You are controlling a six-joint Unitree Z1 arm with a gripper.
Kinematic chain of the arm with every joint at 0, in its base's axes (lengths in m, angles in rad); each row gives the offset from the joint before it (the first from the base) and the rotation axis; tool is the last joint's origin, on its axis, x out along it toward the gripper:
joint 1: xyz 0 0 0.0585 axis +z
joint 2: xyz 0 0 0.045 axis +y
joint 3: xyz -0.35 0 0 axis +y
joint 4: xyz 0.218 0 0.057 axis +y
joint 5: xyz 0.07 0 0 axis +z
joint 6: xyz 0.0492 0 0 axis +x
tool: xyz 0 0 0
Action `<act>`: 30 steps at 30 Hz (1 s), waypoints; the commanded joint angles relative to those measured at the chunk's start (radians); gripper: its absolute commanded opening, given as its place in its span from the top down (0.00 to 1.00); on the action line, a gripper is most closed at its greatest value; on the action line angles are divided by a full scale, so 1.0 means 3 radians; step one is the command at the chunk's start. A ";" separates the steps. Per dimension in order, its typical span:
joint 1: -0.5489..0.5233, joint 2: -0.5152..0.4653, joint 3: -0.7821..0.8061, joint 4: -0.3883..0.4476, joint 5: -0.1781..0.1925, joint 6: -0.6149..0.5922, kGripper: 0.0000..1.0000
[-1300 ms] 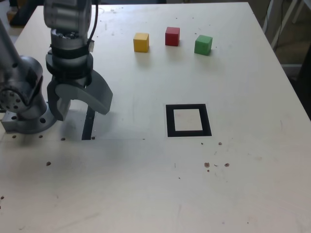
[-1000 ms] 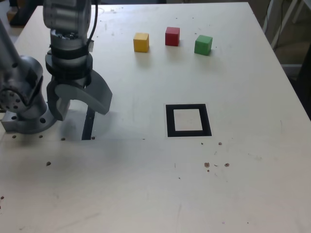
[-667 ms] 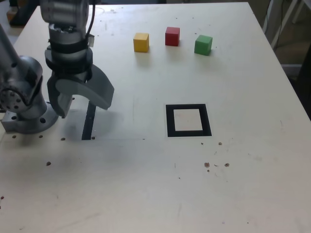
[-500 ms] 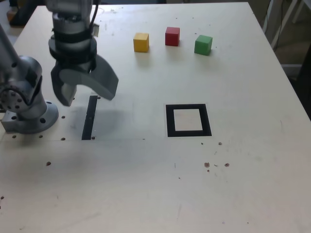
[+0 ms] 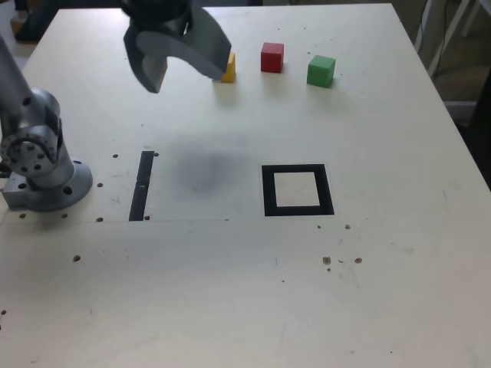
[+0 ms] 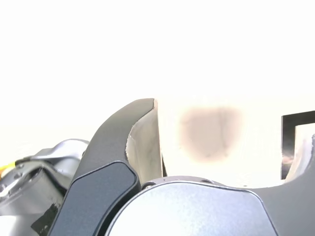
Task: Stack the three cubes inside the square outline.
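The claw [image 5: 178, 61] hung spread wide and empty, with the yellow cube [image 5: 227, 70] just off its exterior-view right, probably farther back, half hidden.

Three cubes [image 5: 272, 63] in row at table's [image 5: 383, 291] far side; square outline [image 5: 298, 189] nearer, mid-table; thin strip [image 5: 141, 185] to its left in exterior view; arm base [image 5: 38, 165] further left; gripper [image 5: 178, 65] overlapping leftmost cube

Even, bright light fills the exterior view. The tool [image 5: 178, 55] is motion-blurred, casting a soft shadow on the desk [image 5: 383, 268]. The wrist view is badly overexposed.
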 commanded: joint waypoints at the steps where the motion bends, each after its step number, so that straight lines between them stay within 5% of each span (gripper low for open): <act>1: 0.0036 0.0077 -0.0125 0.0022 0.0025 0.0071 0.01; 17: 0.0643 0.1192 -0.1526 0.0386 0.0142 0.0713 0.01; 30: 0.1029 0.1720 -0.2219 0.0525 0.0124 0.1019 0.01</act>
